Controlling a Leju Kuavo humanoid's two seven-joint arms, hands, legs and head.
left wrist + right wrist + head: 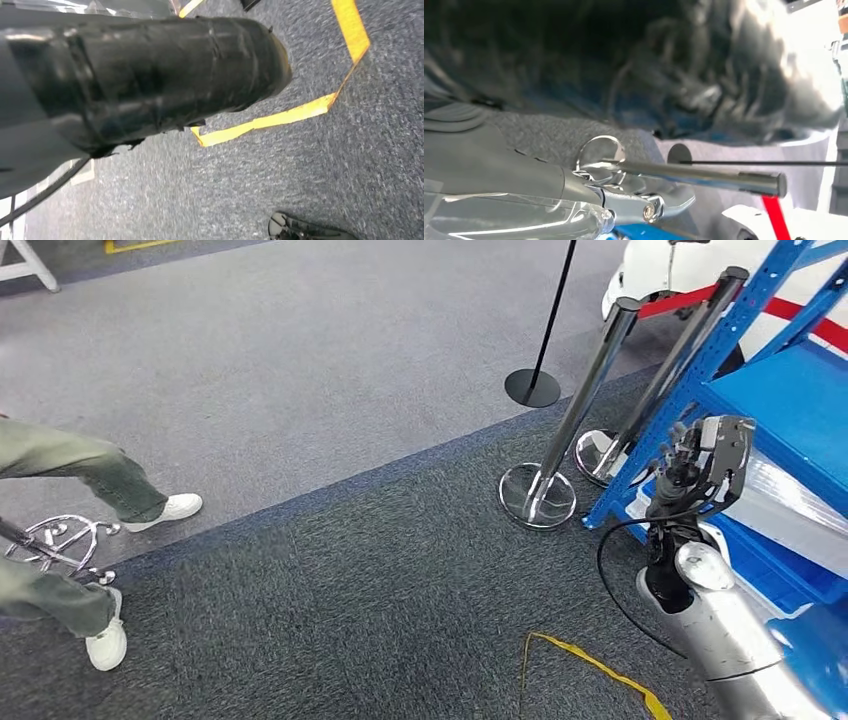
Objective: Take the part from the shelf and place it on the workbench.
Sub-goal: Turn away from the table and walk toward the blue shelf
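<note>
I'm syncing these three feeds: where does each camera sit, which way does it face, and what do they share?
Head: high on the body, looking down at carpet, chrome stanchions, blue shelf; right hand raised.
Left wrist: faces the floor, yellow tape.
Right wrist: blurred, toward a stanchion post.
Shared: the stanchions, head and right wrist.

We could not tell how the right hand (700, 455) held its dark fingers, bunched before the blue metal shelf (790, 400), whose frame ran off the picture's edge. Our right wrist view was smeared dark. The person in olive trousers (70, 465) was cut off above the knees.
</note>
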